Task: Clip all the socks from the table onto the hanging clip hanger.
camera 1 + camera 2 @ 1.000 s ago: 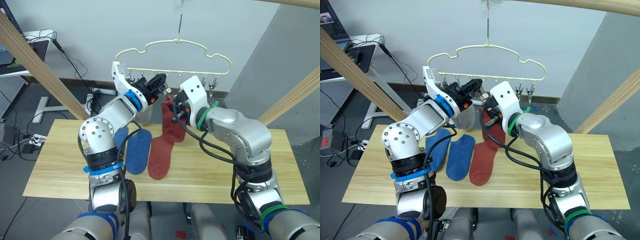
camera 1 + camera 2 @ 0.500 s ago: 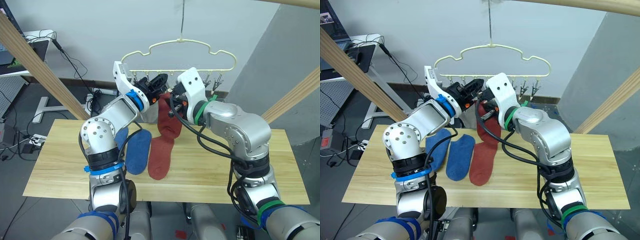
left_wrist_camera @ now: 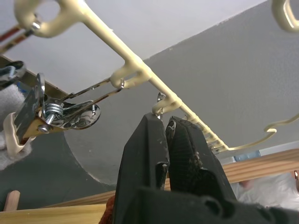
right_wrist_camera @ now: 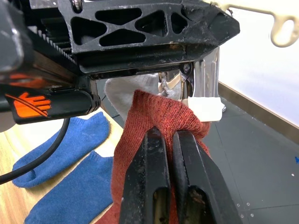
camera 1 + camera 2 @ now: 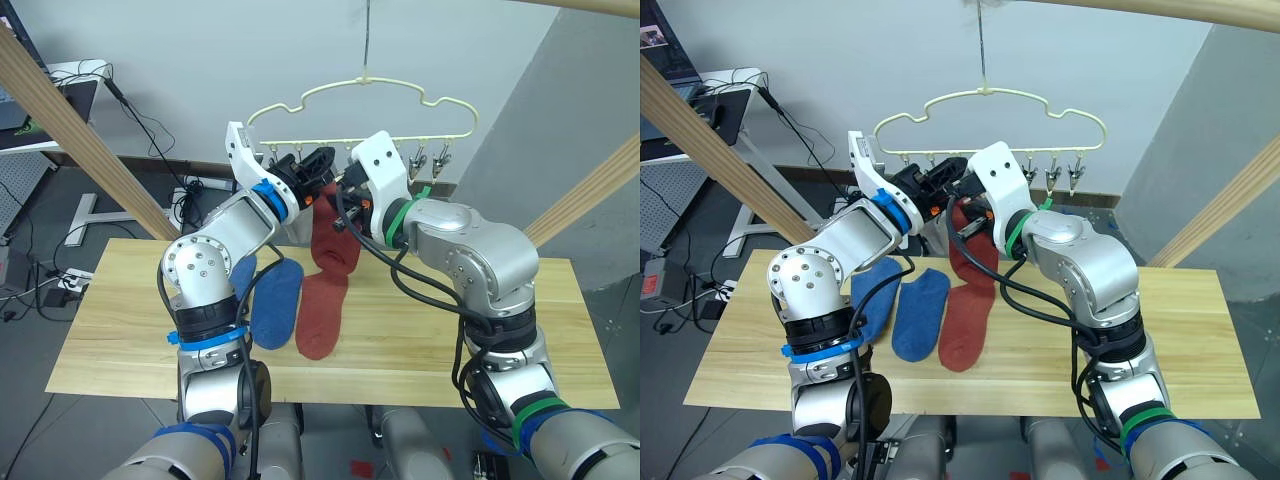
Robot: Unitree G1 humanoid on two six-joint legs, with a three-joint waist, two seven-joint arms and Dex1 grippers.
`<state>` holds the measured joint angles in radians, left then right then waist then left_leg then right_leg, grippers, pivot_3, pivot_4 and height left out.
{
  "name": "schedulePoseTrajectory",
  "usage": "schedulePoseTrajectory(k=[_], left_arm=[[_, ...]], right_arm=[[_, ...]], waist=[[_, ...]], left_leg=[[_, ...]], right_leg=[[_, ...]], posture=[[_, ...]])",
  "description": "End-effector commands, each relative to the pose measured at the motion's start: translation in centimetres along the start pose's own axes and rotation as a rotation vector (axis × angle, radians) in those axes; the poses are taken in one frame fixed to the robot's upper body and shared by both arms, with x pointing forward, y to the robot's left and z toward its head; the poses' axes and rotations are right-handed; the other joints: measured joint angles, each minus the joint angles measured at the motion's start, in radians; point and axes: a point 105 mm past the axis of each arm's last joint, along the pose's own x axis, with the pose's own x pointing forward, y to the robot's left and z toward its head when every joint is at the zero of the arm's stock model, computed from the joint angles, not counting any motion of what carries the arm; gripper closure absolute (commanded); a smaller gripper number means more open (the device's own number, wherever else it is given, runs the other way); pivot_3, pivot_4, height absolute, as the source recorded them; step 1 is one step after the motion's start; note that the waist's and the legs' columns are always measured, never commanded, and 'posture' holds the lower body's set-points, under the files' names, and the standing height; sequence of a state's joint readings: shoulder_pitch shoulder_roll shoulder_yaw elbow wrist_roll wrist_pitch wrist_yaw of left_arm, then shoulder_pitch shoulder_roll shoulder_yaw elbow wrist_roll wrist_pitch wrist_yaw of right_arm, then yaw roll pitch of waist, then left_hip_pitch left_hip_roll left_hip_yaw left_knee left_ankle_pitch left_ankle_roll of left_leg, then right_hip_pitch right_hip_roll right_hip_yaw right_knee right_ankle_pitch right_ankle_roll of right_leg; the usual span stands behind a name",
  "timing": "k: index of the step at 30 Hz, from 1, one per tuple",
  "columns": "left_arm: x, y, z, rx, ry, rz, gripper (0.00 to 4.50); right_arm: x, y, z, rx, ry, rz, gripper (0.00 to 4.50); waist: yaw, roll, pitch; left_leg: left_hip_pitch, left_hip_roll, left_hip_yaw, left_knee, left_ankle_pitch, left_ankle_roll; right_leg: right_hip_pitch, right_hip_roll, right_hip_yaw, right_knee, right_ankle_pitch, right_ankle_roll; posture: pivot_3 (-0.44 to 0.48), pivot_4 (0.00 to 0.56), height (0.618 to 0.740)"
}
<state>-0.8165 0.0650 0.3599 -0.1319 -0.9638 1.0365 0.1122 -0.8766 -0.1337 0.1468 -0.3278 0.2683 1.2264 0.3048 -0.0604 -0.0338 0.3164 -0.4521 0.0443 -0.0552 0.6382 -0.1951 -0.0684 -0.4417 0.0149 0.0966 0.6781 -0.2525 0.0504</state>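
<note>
The pale-yellow clip hanger (image 5: 362, 84) hangs from a hook above the table (image 5: 120, 330). My left gripper (image 3: 167, 122) reaches up to the hanger's row of clips and is shut on one metal clip (image 3: 161, 100). Close beside it, my right gripper (image 4: 170, 135) is shut on the cuff of a rust-red sock (image 5: 335, 245), which hangs down just under that clip. A light grey sock (image 4: 133, 88) hangs behind them. On the table lie another rust-red sock (image 5: 318, 315) and two blue socks (image 5: 277, 303) (image 5: 240, 272).
Slanted round wooden poles (image 5: 80, 130) (image 5: 590, 190) of the frame flank the table on both sides. A desk with a laptop (image 5: 40, 105) and floor cables stands at the far left. The right half of the table is bare wood (image 5: 480, 320).
My right gripper has lifted the red sock up and to the left, close under the left gripper at the clips. The hanger has swung slightly right.
</note>
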Motion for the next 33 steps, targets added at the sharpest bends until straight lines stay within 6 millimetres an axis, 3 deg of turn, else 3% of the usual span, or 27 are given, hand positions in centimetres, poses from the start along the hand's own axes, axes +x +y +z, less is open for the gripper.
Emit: schedulePoseTrajectory(k=[1, 4, 6, 9, 19, 27, 33], left_arm=[[-0.3, -1.4, 0.3, 0.015, -0.012, -0.062, 3.43], [-0.4, -1.4, 0.3, 0.008, -0.012, -0.066, 2.45], [-0.5, -1.8, 0.2, 0.002, -0.004, -0.087, 2.45], [-0.8, -2.3, 0.1, -0.007, 0.007, -0.126, 2.43], [-1.9, -2.7, -0.1, 0.063, 0.046, -0.156, 2.43], [-3.5, -1.1, -1.7, 0.354, 0.122, -0.078, 2.43], [-4.6, -1.1, -2.0, 0.450, 0.103, -0.104, 2.43]], right_arm=[[-0.3, 0.5, 1.8, -0.024, -0.072, 0.022, 4.50], [-0.3, 0.5, 1.7, -0.021, -0.071, 0.020, 4.50], [-0.3, 0.5, 1.7, -0.010, -0.069, 0.024, 4.50], [-0.4, 0.4, 1.5, -0.001, -0.061, 0.026, 3.81], [-0.4, 0.0, 0.9, -0.013, -0.035, 0.008, 0.43], [-1.0, -0.7, -0.2, -0.027, -0.004, 0.001, 0.43], [-2.0, -1.3, -0.7, -0.040, 0.006, -0.003, 0.43]], waist=[[0.000, 0.000, 0.000], [0.000, 0.000, 0.000], [0.000, 0.000, 0.000], [0.000, 0.000, 0.000], [0.001, 0.000, 0.000], [0.001, 0.000, -0.001], [0.003, 0.000, -0.001]], left_leg=[[0.000, 0.000, 0.000, 0.000, 0.000, 0.000], [0.000, 0.000, 0.000, 0.000, 0.000, 0.000], [0.000, 0.000, 0.000, 0.000, 0.000, 0.000], [0.000, 0.000, 0.000, 0.000, 0.000, 0.000], [0.000, 0.000, 0.000, 0.000, 0.000, 0.000], [0.000, 0.000, 0.000, 0.000, 0.000, 0.000], [0.000, 0.000, 0.000, -0.001, 0.001, -0.001]], right_leg=[[0.000, 0.000, 0.000, 0.000, 0.000, 0.000], [0.000, 0.000, 0.000, 0.000, 0.000, 0.000], [0.000, 0.000, 0.000, 0.000, 0.000, 0.000], [0.000, 0.000, 0.000, 0.000, 0.000, 0.000], [0.000, 0.000, 0.000, 0.000, 0.000, 0.000], [0.000, 0.000, 0.000, 0.000, 0.000, -0.001], [0.000, 0.000, 0.000, 0.000, 0.000, -0.001]], posture=[[-0.081, 0.294, 0.740], [-0.079, 0.293, 0.740], [-0.078, 0.291, 0.740], [-0.077, 0.290, 0.740], [-0.065, 0.282, 0.740], [-0.042, 0.261, 0.740], [-0.033, 0.246, 0.740]])
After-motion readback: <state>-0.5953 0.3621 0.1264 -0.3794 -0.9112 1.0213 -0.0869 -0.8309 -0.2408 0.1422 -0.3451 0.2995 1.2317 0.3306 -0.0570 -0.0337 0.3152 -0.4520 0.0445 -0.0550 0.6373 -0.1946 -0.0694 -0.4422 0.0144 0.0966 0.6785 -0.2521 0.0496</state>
